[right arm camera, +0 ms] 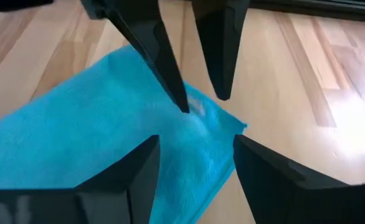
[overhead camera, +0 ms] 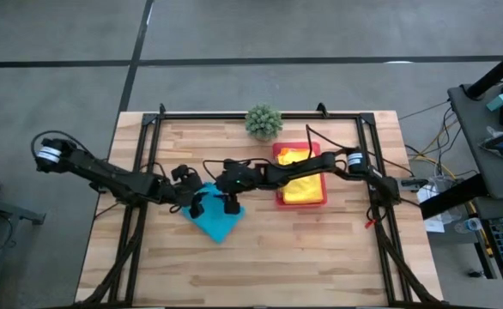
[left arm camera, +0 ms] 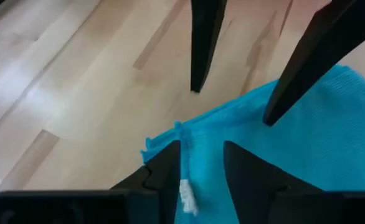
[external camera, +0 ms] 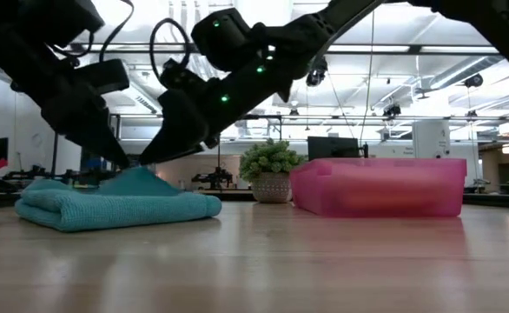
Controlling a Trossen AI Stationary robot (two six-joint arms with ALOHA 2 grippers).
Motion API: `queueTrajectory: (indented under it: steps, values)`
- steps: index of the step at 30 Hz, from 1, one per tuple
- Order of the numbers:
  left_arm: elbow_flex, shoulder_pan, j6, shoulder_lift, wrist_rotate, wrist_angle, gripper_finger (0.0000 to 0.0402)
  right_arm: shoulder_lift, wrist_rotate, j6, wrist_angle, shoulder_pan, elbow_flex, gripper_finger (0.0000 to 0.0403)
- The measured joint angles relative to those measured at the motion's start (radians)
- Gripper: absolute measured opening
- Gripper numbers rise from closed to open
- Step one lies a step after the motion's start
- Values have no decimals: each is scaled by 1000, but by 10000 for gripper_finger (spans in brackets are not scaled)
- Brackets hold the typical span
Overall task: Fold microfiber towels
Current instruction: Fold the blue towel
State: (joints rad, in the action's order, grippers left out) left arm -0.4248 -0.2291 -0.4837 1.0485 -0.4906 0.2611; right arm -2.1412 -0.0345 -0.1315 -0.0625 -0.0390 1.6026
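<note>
The turquoise towel (overhead camera: 215, 221) lies folded near the middle of the wooden surface (overhead camera: 320, 257), a soft, light cloth that will likely sag and shift, so a corner or hem is the best hold. The left gripper (left arm camera: 201, 163) and right gripper (right arm camera: 197, 152) both stand over it, jaws parted, gripping nothing.

- Pretty bright overall, light's coming from ceiling strips way up behind the pink tray (external camera: 378, 187).
- Low view: the table (external camera: 254, 261) closest to the lens goes soft and blurry, with a pink sheen in front of the tray.
- Glare patch on the wood just beside the turquoise towel (right arm camera: 101, 130).
- Soft, faint shadows only.
</note>
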Motion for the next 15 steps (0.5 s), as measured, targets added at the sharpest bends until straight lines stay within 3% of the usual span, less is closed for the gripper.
queueTrajectory:
  steps: [10,15]
  values:
    - [12,0,-6,-97,0,79,107,-29,-4,5,14,-45,69,182]
    - [21,-1,-15,-77,71,84,107,-32,-91,28,13,-76,67,178]
